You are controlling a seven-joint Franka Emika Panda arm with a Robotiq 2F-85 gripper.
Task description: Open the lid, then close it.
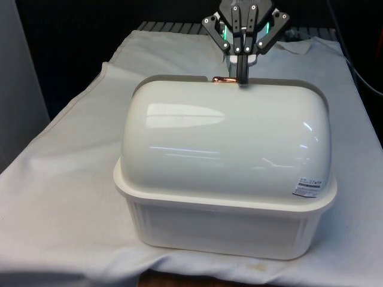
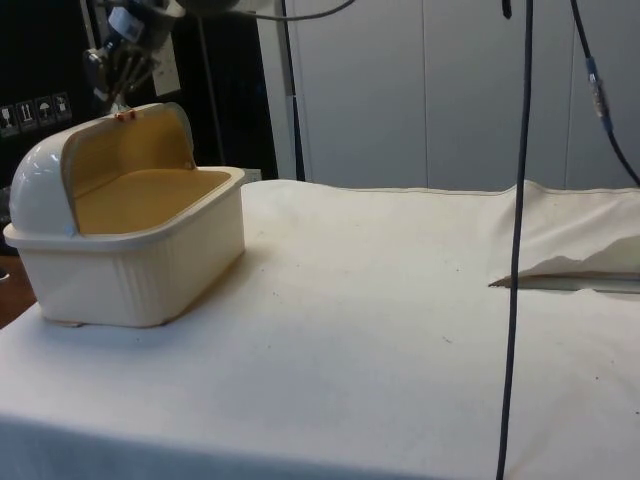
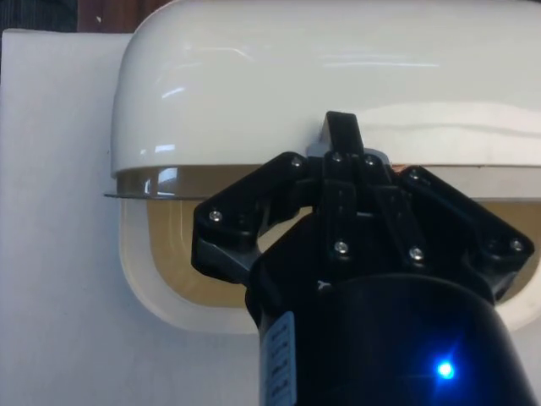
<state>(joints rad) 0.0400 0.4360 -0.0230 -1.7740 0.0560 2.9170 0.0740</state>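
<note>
The tool (image 1: 242,76) was observed lowered from above onto the top edge of the bread box lid (image 1: 227,134), its fingers brought together and closed just beside the small copper-coloured handle (image 1: 225,79) at that edge. In the side view the tool (image 2: 118,98) was seen tilted, meeting the lid (image 2: 60,165) at its raised rim. The cream bread box (image 2: 140,250) was found standing on the white-clothed bench (image 2: 380,330), at the side view's left. The domed lid was rolled back, and the tan interior (image 2: 140,190) was exposed. In the wrist view the open mouth (image 3: 169,254) was seen beneath the lid's edge. A label (image 1: 309,188) was noted on the lid's lower corner.
</note>
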